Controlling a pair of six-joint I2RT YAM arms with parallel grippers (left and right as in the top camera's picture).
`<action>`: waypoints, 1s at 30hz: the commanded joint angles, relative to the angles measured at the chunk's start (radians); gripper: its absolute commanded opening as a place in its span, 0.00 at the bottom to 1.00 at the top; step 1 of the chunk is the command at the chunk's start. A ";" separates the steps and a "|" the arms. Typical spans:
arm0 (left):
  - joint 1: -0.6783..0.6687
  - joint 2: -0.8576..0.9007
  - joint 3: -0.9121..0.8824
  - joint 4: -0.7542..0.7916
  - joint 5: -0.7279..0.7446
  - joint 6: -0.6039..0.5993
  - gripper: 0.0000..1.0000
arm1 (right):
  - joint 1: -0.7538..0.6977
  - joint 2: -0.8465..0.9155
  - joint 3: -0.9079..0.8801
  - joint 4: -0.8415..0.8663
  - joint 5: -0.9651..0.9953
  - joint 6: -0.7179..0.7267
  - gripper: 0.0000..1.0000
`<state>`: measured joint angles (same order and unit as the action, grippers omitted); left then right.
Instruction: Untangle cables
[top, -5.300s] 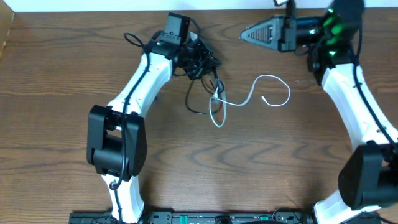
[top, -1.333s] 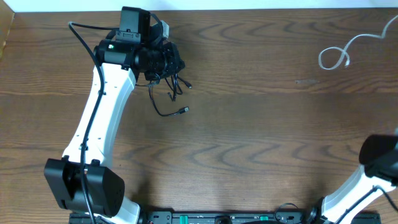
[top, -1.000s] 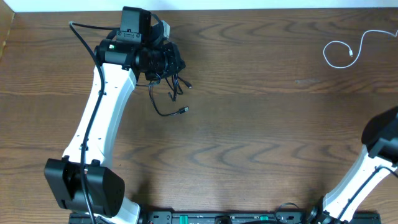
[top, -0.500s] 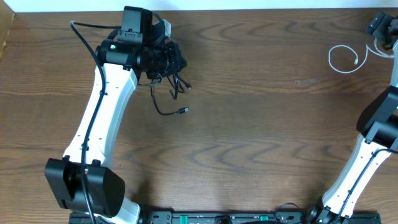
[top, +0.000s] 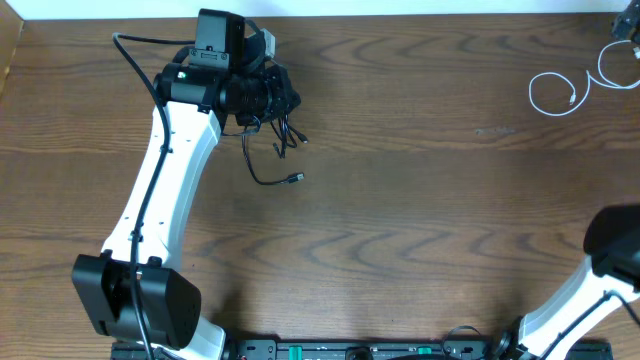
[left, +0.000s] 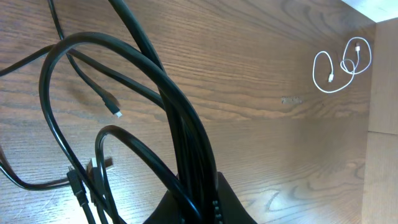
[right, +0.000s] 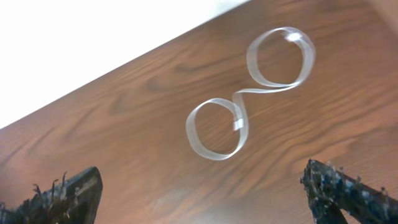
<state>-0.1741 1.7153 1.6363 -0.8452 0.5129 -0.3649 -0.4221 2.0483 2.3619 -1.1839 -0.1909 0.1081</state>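
Right wrist view: the white cable (right: 238, 123) lies loose on the table (right: 124, 143) in a slanting figure-eight just ahead of the right gripper (right: 205, 190), which is spread wide, while the left gripper (top: 272, 100), well apart, pinches the bunched black cable (left: 180, 115).

The table (top: 420, 200) is dark brown with wavy, lighter wood grain. On it, the thin white cord (right: 238, 121) looks pale. The thin black cord (left: 180, 118) is glossy black. The left robot arm (top: 165, 170) is white with black joints and a small green light (top: 183, 73).
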 joint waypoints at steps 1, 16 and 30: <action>-0.005 -0.003 0.004 0.001 -0.008 0.016 0.08 | 0.005 -0.035 0.007 -0.071 -0.285 -0.162 0.99; -0.165 0.024 0.004 0.035 -0.001 -0.197 0.13 | 0.138 -0.039 0.003 -0.296 -0.400 -0.321 0.99; -0.142 0.025 0.004 0.109 0.150 -0.255 0.47 | 0.365 -0.038 -0.256 -0.157 -0.474 -0.325 0.98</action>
<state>-0.3031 1.7325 1.6363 -0.7074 0.6201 -0.6739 -0.0792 2.0006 2.1498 -1.3624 -0.6353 -0.2047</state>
